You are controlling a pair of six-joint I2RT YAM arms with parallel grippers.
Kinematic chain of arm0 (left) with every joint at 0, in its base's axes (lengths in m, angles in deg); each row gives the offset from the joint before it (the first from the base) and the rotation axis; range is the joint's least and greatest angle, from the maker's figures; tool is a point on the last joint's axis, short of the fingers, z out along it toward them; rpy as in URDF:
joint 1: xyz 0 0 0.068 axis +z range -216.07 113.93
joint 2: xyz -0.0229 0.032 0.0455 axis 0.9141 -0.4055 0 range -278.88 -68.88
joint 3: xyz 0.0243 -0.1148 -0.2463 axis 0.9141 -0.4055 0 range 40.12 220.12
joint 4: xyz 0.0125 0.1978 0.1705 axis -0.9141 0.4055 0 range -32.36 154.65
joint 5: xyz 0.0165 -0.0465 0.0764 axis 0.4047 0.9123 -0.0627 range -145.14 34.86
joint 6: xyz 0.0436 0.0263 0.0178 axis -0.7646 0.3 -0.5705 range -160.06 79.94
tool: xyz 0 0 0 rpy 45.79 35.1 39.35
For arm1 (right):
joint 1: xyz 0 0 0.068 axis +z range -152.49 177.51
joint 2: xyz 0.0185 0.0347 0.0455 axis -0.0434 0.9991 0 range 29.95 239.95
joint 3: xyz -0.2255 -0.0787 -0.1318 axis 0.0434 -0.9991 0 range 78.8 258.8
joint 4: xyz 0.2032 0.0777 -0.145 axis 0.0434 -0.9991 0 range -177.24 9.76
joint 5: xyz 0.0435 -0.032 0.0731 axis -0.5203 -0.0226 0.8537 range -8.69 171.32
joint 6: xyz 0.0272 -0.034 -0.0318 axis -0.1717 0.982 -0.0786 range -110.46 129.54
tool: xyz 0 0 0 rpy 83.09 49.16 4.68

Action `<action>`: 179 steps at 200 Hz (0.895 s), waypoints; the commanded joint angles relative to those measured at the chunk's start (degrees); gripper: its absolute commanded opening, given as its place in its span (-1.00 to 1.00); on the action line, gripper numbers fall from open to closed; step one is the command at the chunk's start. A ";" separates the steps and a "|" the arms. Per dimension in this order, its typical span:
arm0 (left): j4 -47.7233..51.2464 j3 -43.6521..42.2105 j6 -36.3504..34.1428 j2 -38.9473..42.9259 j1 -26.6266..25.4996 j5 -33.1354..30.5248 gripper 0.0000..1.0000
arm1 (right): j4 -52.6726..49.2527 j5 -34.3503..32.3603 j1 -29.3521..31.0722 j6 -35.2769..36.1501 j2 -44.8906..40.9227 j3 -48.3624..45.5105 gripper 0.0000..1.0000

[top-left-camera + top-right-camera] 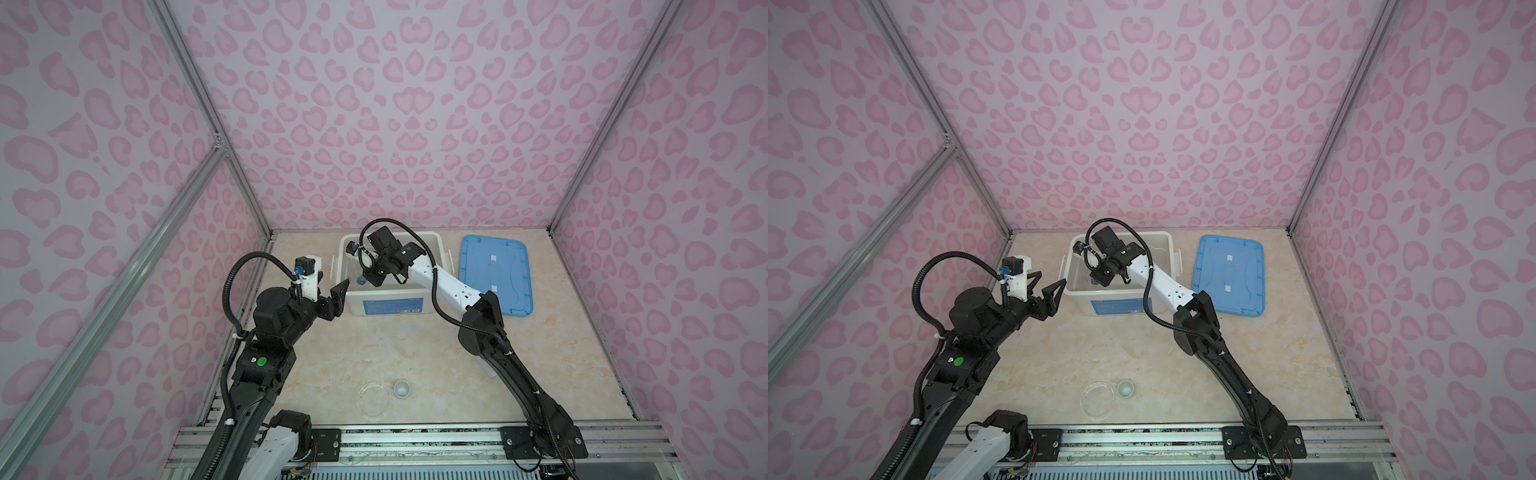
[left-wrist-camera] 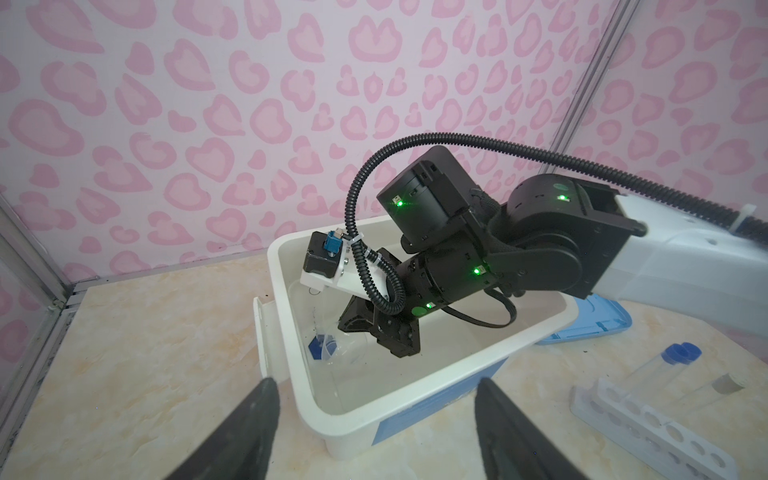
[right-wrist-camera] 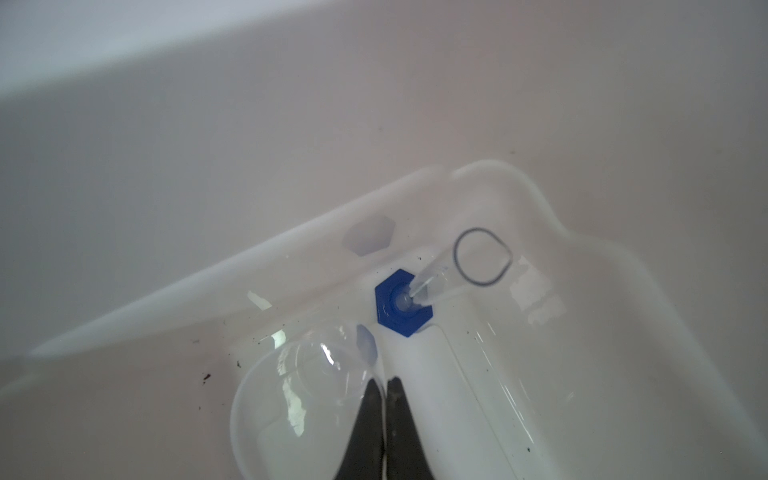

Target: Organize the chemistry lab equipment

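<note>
Inside the white bin (image 1: 354, 305) at 12 o'clock on the desk (image 1: 395, 353), the right gripper (image 3: 384, 380) pinches the rim of a clear vessel (image 3: 291, 395) beside the blue-based cylinder (image 3: 401, 305). The left gripper (image 1: 1052, 277) hangs wide open at the bin's 9 o'clock; a round dish (image 1: 374, 400) and small cup (image 1: 402, 389) sit at 6 o'clock.

White bin (image 1: 354, 302) at tabletop (image 1: 395, 345) rear, blue lid (image 1: 496, 274) flat just beside, rt side.

One white bin (image 1: 355, 305), one blue lid (image 1: 496, 276), one white rack (image 2: 648, 432). Two blue-capped test tubes (image 2: 681, 353), one pale-capped tube (image 2: 725, 382). One clear round dish (image 1: 374, 400), likely a second dish (image 3: 291, 386). One small cup (image 1: 402, 389), one blue-based cylinder (image 3: 401, 303).
</note>
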 commanded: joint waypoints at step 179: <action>-1.57 -0.11 -0.37 -1.66 0.61 0.72 0.52 | 5.87 1.02 -0.13 1.15 4.18 -1.11 -0.95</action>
